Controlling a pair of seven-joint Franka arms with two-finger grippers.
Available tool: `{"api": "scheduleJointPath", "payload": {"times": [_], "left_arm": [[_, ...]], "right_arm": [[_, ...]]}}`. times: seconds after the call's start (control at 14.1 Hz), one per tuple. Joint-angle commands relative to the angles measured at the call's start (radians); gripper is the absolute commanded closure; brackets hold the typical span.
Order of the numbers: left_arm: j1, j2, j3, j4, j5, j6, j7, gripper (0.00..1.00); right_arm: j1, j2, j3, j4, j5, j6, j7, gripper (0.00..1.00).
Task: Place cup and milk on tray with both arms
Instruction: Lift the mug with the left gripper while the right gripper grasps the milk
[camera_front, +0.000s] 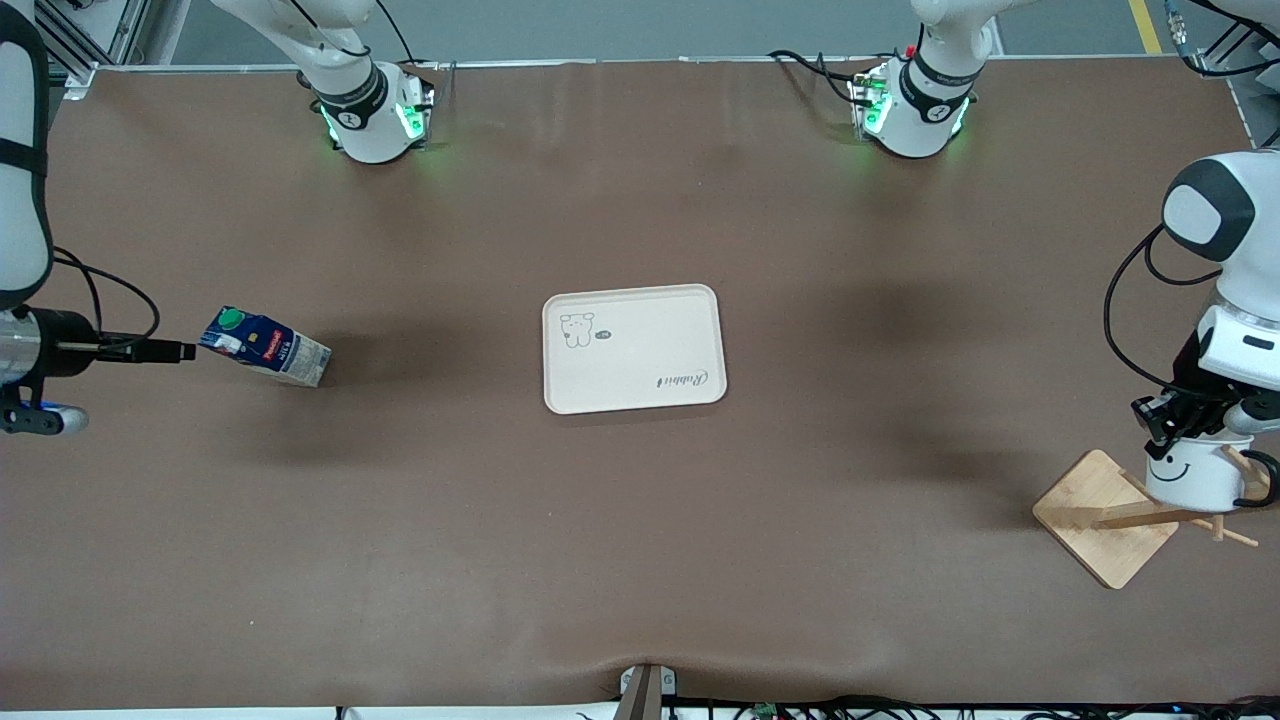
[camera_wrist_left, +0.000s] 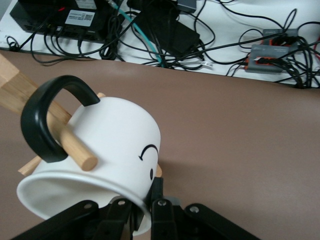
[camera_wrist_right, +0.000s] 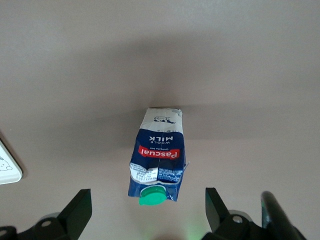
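Note:
The cream tray (camera_front: 640, 365) lies empty at mid-table. The white smiley cup (camera_front: 1190, 478) hangs tilted by its black handle (camera_wrist_left: 47, 120) on a peg of the wooden rack at the left arm's end. My left gripper (camera_front: 1176, 424) is shut on the cup's rim (camera_wrist_left: 141, 207), one finger inside and one outside. The dark blue milk carton (camera_front: 268, 347) with its green cap lies on the table at the right arm's end. My right gripper (camera_wrist_right: 146, 195) is open over the milk (camera_wrist_right: 159, 152), a finger on each side of it and clear of it.
The wooden rack's square base (camera_front: 1098, 518) sits near the table's edge at the left arm's end, its peg (camera_wrist_left: 75, 147) through the cup's handle. Cables and boxes (camera_wrist_left: 165, 30) lie past the table edge. A corner of the tray (camera_wrist_right: 7, 169) shows in the right wrist view.

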Motion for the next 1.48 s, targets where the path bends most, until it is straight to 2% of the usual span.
{"api": "scheduleJointPath", "payload": {"times": [0.0,0.35,0.42,0.64,0.71,0.99,1.41], "left_arm": [[0.009,-0.038,-0.050,0.015,0.015,-0.050,0.008,1.00],[0.009,-0.127,-0.174,0.018,0.014,-0.254,-0.137,1.00],[0.009,-0.136,-0.206,0.037,0.014,-0.312,-0.182,1.00],[0.007,-0.120,-0.315,0.107,0.014,-0.481,-0.298,1.00],[0.006,-0.109,-0.351,0.126,0.014,-0.532,-0.348,1.00],[-0.021,-0.011,-0.492,0.210,0.012,-0.592,-0.536,1.00],[-0.287,0.250,-0.498,0.388,0.003,-0.675,-0.987,1.00]], "right_arm": [[-0.012,-0.027,0.011,-0.087,0.026,0.077,0.100,0.00],[0.000,-0.046,0.011,-0.118,0.026,0.101,0.160,0.00],[0.009,-0.064,0.011,-0.158,0.018,0.114,0.189,0.00],[0.006,-0.216,0.011,-0.439,0.020,0.358,0.204,0.00],[0.011,-0.228,0.011,-0.481,0.018,0.389,0.201,0.00],[0.006,-0.233,0.011,-0.482,0.018,0.355,0.192,0.00],[0.011,-0.228,0.011,-0.498,0.009,0.364,0.188,0.00]]}}
